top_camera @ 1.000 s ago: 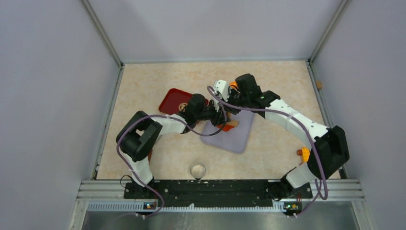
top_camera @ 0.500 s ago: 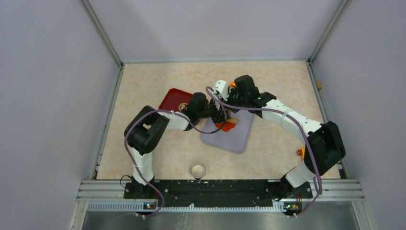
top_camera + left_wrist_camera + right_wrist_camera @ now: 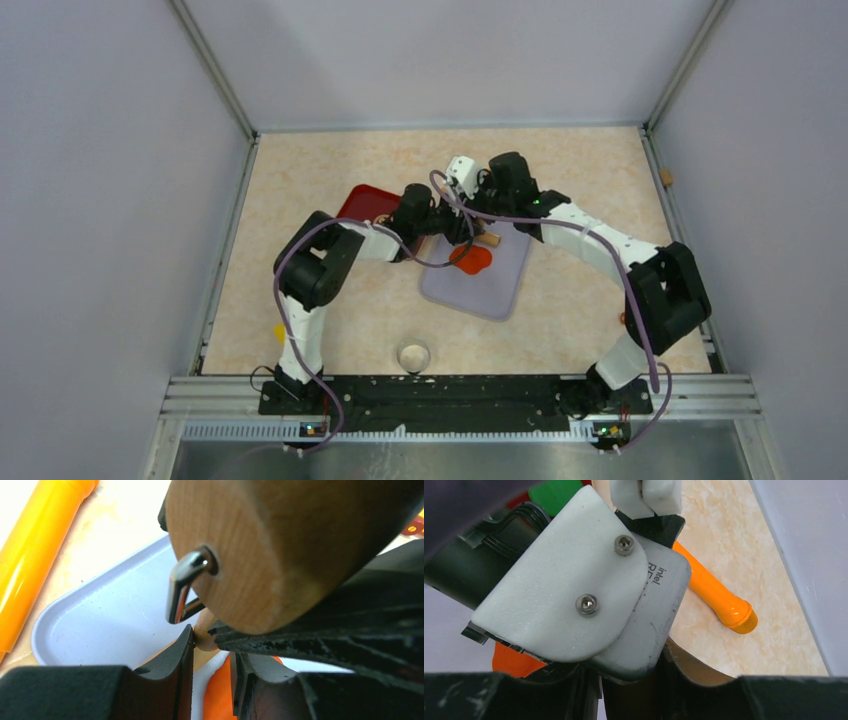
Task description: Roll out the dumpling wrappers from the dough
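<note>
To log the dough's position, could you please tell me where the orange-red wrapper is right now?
In the top view, the orange-red wrapper lies on the lavender board, near its middle, to the right of the red tray.

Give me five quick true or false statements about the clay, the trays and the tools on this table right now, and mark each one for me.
1. The flat orange-red clay piece lies on the pale lavender plastic tray. True.
2. The dark red tray sits on the robot's right of the lavender tray. False: it is on the robot's left of it.
3. The small clear glass cup stands on the lavender tray. False: it stands on the marbled table, nearer the arm bases.
4. An orange-yellow cylindrical tool lies on the table beside the lavender tray. True.
5. A pale wooden roller with a metal loop in its end fills much of the left wrist view. True.
</note>
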`<action>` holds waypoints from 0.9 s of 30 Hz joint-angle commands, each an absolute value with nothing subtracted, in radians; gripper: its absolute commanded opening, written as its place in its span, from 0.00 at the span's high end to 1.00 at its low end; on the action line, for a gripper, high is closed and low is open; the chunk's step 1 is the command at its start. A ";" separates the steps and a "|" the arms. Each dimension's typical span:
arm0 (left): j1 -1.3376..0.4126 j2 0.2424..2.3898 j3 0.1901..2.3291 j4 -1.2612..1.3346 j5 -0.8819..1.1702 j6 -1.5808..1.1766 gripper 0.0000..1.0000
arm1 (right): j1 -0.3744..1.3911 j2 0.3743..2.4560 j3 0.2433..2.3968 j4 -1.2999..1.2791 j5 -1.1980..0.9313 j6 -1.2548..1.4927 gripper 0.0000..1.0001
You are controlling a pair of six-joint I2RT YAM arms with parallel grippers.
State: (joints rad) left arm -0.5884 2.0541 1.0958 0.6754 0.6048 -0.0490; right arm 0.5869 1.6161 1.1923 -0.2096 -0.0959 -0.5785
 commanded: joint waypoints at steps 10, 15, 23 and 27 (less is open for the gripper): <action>-0.561 1.854 1.161 0.558 0.444 -0.248 1.00 | 0.680 1.563 1.333 -0.517 -0.278 -0.551 1.00; -0.563 1.800 1.080 0.516 0.456 -0.276 1.00 | 0.711 1.536 1.281 -0.556 -0.303 -0.546 1.00; -0.564 1.795 0.997 0.516 0.461 -0.294 1.00 | 0.743 1.536 1.221 -0.543 -0.309 -0.537 1.00; -0.568 1.816 0.965 0.547 0.460 -0.294 1.00 | 0.747 1.547 1.194 -0.534 -0.306 -0.547 1.00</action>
